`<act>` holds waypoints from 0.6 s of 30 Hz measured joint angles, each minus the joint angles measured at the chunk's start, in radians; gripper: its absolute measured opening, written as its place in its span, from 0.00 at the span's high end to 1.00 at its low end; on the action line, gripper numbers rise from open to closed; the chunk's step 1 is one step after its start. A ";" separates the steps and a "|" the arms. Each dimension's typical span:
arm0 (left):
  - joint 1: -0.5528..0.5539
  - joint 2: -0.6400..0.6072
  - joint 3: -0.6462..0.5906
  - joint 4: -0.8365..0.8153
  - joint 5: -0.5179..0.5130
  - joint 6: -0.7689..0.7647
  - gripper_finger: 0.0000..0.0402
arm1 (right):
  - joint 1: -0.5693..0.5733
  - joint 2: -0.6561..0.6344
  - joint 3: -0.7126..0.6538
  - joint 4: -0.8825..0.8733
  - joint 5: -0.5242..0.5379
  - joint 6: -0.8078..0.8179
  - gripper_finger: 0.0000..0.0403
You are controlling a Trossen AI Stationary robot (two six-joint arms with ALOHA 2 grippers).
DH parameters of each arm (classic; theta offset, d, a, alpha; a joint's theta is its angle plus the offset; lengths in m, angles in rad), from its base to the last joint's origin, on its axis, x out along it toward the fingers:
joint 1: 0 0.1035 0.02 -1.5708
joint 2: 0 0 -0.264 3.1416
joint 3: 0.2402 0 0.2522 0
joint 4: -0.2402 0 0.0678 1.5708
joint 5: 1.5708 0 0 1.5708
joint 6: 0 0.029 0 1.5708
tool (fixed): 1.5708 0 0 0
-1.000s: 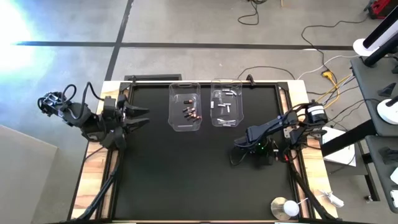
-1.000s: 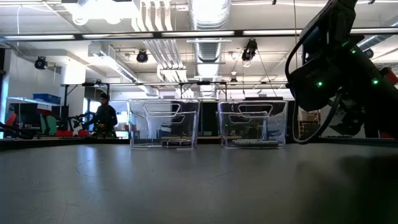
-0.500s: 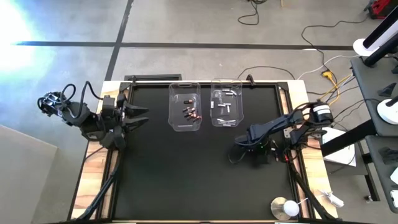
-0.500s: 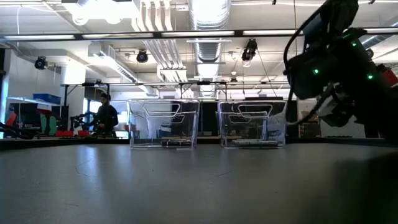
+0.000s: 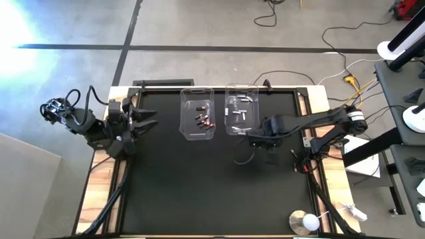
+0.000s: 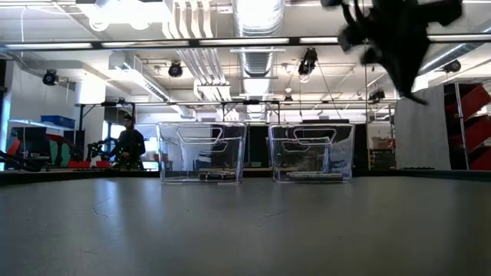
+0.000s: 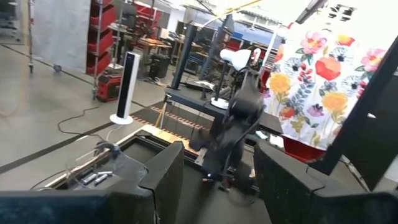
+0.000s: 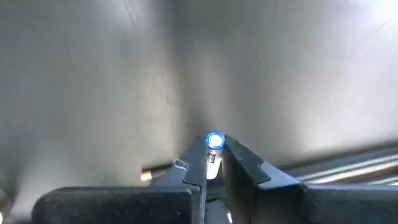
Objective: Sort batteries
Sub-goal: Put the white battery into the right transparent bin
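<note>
Two clear plastic tubs (image 5: pixel 197 113) and (image 5: pixel 242 109) stand side by side near the far edge of the black table (image 5: pixel 179 186), just apart from each other. In the table's near right corner lies a round white object (image 5: pixel 305 222). A person (image 6: pixel 130 142) stands in the room beyond the far edge.
</note>
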 joint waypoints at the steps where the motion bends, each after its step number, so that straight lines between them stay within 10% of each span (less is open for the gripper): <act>1: 0.000 0.000 0.000 0.000 -0.005 0.000 0.57 | 0.000 0.000 0.051 -0.020 0.016 -0.018 0.93; 9: 0.000 0.007 0.000 0.002 -0.047 -0.011 0.57 | -0.097 0.020 0.338 0.140 0.121 -0.273 0.93; 18: 0.000 0.011 0.000 0.132 -0.047 -0.027 0.57 | -0.382 0.105 0.350 0.327 -0.065 -0.486 0.93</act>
